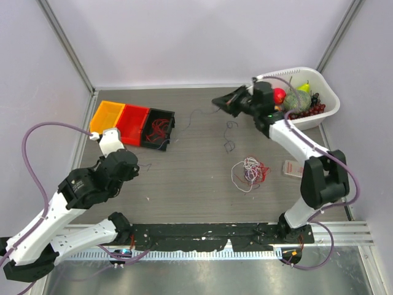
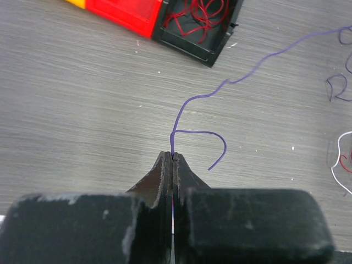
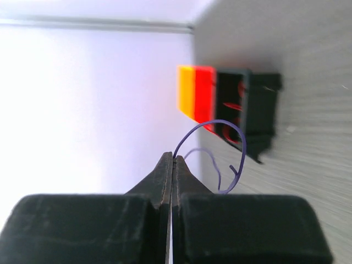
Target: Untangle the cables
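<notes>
One tabletop point(image 1: 196, 190), two arms, and one white basket point(image 1: 331, 98) of fruit at the far right. Three bins sit far left: yellow point(image 1: 105, 115), red point(image 1: 133, 123), and black point(image 1: 161, 114) with red strands inside. There's just one tangle of cables point(image 1: 249, 172), on the tabletop right of centre, a messy knot of thin red and white loops with a few dark ones. The left gripper point(image 2: 173, 155) jaws are clamped on a purple wire point(image 2: 190, 110), and the right gripper point(image 3: 174, 158) jaws pinch purple wire too. Can't tell if it's the same strand.
</notes>
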